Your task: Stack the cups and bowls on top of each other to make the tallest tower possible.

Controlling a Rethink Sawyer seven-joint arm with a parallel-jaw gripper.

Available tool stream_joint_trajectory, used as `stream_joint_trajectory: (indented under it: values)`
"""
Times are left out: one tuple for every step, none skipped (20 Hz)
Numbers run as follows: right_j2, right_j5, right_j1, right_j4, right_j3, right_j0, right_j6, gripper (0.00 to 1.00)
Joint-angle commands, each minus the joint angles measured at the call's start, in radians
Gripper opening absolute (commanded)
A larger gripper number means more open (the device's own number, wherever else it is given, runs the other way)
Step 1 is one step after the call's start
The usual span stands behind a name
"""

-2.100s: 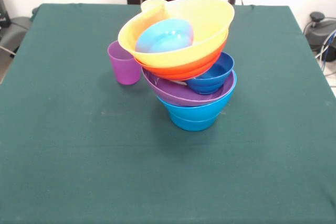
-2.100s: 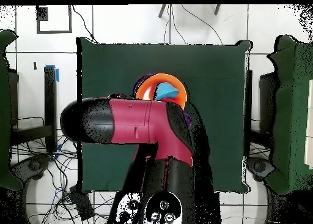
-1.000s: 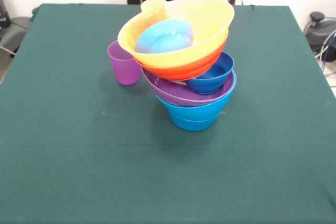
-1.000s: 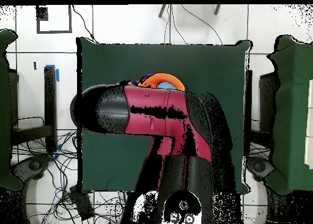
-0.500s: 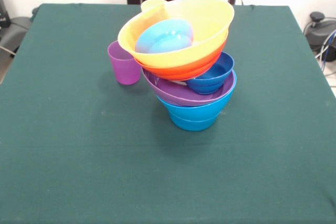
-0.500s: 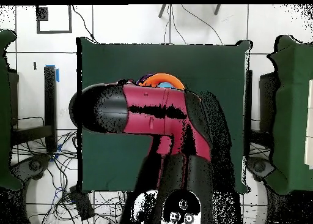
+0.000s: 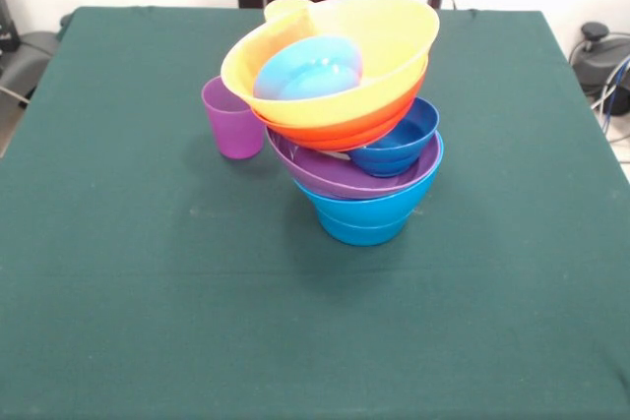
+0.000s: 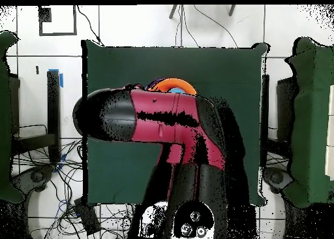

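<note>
Overhead view shows the robot's red and black arm point(image 8: 163, 128) folded over the middle of the green table point(image 8: 228, 79), covering most of the stack below it; the gripper itself cannot be made out in either view, so whether its fingers are apart or together cannot be told. Only an orange arc of rim point(image 8: 175, 84), a patch of cyan inside it and a bit of purple rim to its left peek past the arm's far edge. From the front no part of the arm appears, and the tower point(image 7: 345, 125) stands a little beyond the table's centre. At its base sits a mid-blue bowl point(image 7: 366, 213), upright on the cloth, possibly two nested, since the wall shows a step. Inside it rests the wide purple bowl point(image 7: 320, 172), tipped toward the left. The small dark blue bowl point(image 7: 399, 145) lies in the purple one at the right side. On these leans the wide orange bowl point(image 7: 340, 130), with the large yellow bowl point(image 7: 394, 41) nested in it, both tilted toward the viewer. The small cyan bowl point(image 7: 310, 68) lies inside the yellow one. A purple cup point(image 7: 231, 120) stands upright on the cloth just left of the tower. A yellow rim point(image 7: 285, 9), probably a cup, shows behind the yellow bowl's far left edge.
</note>
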Motion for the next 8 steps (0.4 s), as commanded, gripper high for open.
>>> stream_joint_trajectory:
  values:
    - [0.085, 0.062, 0.067, -0.035, 0.003, -0.021, -0.071, 1.0]
    - [0.086, 0.063, 0.067, -0.036, 0.003, -0.021, -0.071, 1.0]
    - [0.086, 0.064, 0.066, -0.036, 0.003, -0.021, -0.072, 1.0]
    - [0.087, 0.066, 0.066, -0.036, 0.002, -0.021, -0.072, 1.0]
    - [0.087, 0.068, 0.066, -0.036, 0.001, -0.021, -0.072, 1.0]
    - [0.087, 0.069, 0.066, -0.037, 0.001, -0.021, -0.072, 1.0]
    - [0.086, 0.072, 0.066, -0.038, -0.001, -0.02, -0.073, 1.0]
    - [0.089, 0.076, 0.066, -0.033, 0.001, -0.023, -0.073, 1.0]
